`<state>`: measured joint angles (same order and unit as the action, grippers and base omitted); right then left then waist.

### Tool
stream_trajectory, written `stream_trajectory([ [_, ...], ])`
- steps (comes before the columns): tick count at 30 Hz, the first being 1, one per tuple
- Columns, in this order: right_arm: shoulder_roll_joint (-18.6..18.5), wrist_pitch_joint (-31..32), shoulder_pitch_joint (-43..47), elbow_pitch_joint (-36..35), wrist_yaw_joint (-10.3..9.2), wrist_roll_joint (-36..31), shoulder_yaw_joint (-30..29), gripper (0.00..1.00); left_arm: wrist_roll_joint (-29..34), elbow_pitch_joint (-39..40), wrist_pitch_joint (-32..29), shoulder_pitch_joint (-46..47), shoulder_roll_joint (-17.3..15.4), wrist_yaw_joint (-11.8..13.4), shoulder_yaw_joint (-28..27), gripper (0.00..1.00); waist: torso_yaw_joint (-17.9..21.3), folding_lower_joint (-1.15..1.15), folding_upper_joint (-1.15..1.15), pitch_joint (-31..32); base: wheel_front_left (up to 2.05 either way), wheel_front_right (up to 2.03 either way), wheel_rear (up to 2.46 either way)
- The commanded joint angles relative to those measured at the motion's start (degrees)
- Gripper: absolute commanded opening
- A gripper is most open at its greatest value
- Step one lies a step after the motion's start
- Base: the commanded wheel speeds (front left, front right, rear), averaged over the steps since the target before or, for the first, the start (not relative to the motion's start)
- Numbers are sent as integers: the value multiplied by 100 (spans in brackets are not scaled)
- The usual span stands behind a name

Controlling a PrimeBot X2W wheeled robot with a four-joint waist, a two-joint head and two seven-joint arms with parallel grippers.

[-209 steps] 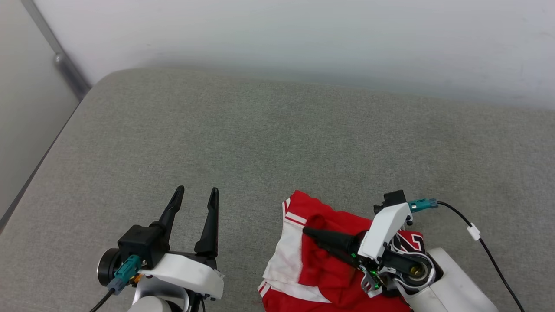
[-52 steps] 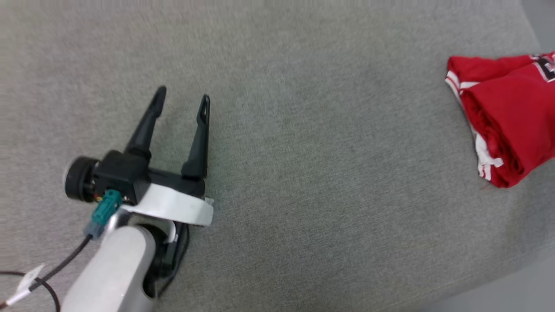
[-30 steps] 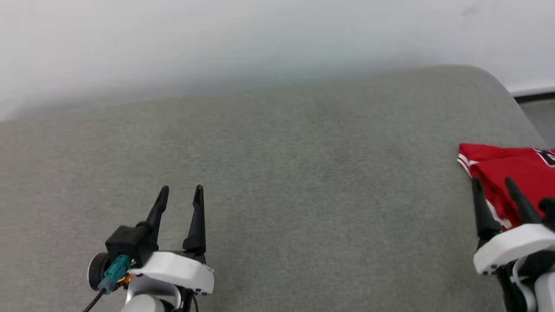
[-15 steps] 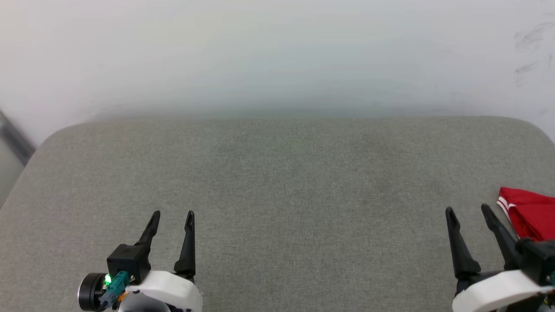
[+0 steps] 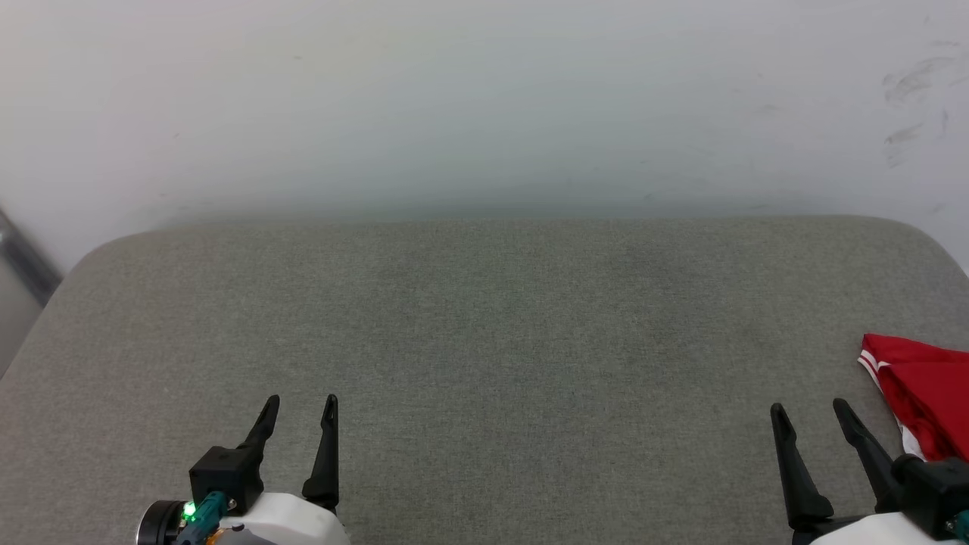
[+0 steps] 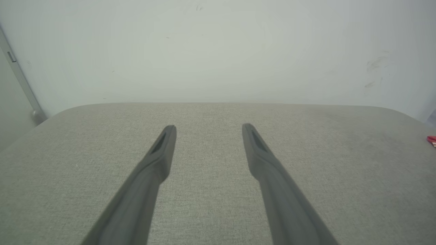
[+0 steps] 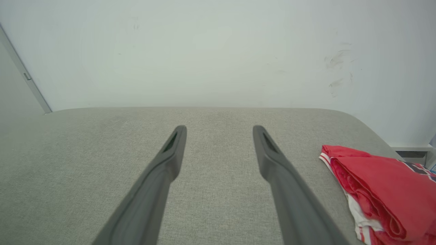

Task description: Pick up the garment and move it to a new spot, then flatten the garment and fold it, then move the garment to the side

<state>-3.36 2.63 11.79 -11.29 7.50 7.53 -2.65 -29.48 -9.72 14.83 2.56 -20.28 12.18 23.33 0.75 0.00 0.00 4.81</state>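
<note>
The head camera is looking down over the grey cushion [image 5: 484,318] toward the white wall [image 5: 484,98]. Both wrist cameras are sitting low, facing that wall; all are sharing the garment [image 5: 927,390].

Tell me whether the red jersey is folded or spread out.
Folded: the garment sits compactly bundled on the gray cushion, near its right end, stacked red and white layers showing along its edge.

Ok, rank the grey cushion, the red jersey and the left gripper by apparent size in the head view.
1. Largest by far: the grey cushion.
2-3. The red jersey and the left gripper: similar visible patches, both cut off by the frame edge, so unranked.
</note>
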Motion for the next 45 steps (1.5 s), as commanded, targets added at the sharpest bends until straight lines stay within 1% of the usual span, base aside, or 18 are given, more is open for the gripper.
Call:
stream_trajectory([
  [1,38,3,-12,-43,-2,-30,10,100,0,-20,33,-17,9,1,-23,100,3,0,0,-8,0,0,0],
  [11,54,-50,-88,-41,-2,-62,11,100,48,-27,38,19,41,-2,-43,100,-9,0,0,-36,0,0,0],
  [14,56,-67,-84,-59,-2,-68,21,100,63,-56,29,38,18,-42,-10,100,-15,0,0,-41,0,0,0],
  [15,26,-41,-10,-9,0,-26,20,0,16,-61,2,-3,41,-35,1,0,-15,0,0,-42,0,0,0],
  [18,28,-42,27,133,0,65,42,0,-59,-166,-29,-77,128,-53,21,0,-15,0,0,-46,0,0,0],
  [29,-43,-45,-257,481,0,1420,62,0,-1012,-201,-329,-4,353,-336,-412,0,-20,0,0,-86,0,0,0],
  [30,-43,-45,-257,481,0,1420,62,0,-1012,-201,-329,-4,353,-336,-412,0,-20,0,0,-86,0,0,0],
  [45,-101,-36,-586,899,0,2952,68,0,-2109,-275,-683,101,618,-677,-926,0,-28,0,0,-140,0,0,0],
])
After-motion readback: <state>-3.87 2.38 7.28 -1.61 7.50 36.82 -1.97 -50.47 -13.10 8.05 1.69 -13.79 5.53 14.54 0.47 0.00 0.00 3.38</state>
